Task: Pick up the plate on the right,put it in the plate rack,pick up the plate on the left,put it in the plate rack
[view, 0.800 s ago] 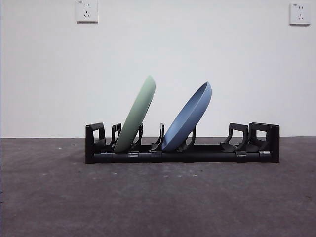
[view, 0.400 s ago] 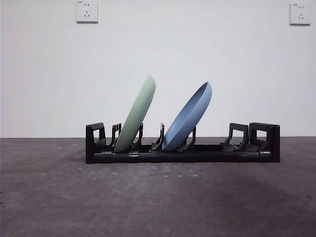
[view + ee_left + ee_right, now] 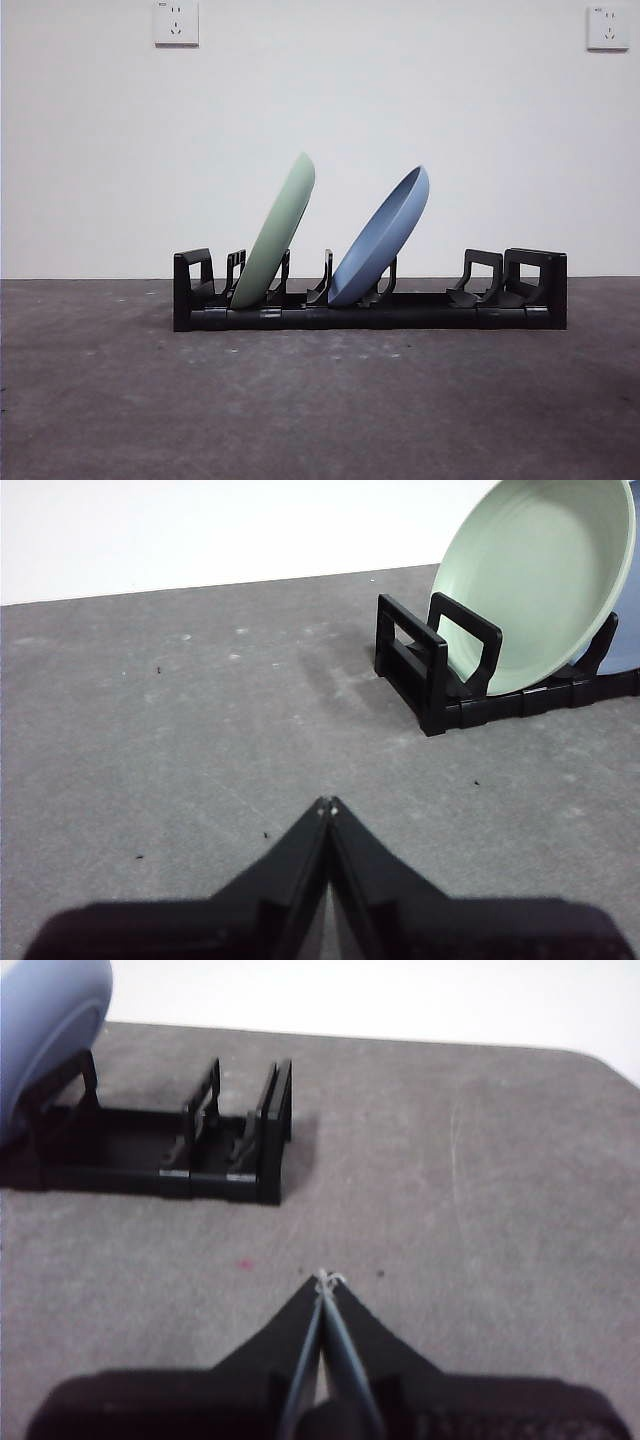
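**Both plates racked, both arms clear**

White wall and dark grey table are seen first, with two wall sockets high up. One plate rack is set across the table. Two plates are counted in it: the green plate leans in a slot near the rack's left end, the blue plate in a slot near the rack's middle. Both placements are judged finished; nothing more than a retreat seems called for. The left gripper is held off the rack's green-plate end, jaws pressed together, empty. The right gripper is held off the opposite end, likewise closed on nothing.
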Action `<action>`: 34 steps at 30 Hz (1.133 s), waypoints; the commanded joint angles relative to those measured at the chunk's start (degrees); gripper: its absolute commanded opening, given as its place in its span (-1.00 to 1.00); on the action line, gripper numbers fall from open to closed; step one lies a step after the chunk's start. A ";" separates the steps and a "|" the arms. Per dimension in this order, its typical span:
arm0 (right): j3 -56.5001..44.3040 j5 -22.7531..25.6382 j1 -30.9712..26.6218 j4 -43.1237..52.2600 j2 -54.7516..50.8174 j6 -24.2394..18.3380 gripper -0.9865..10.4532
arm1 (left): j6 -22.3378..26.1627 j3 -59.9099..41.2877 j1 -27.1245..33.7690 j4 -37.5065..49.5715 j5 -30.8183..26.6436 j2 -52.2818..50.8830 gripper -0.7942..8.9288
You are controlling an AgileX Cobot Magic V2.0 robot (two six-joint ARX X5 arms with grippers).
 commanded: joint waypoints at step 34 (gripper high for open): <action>-0.96 1.11 0.00 1.60 -0.70 1.57 -0.82 | -0.50 -0.61 0.17 0.31 -0.04 0.13 -0.84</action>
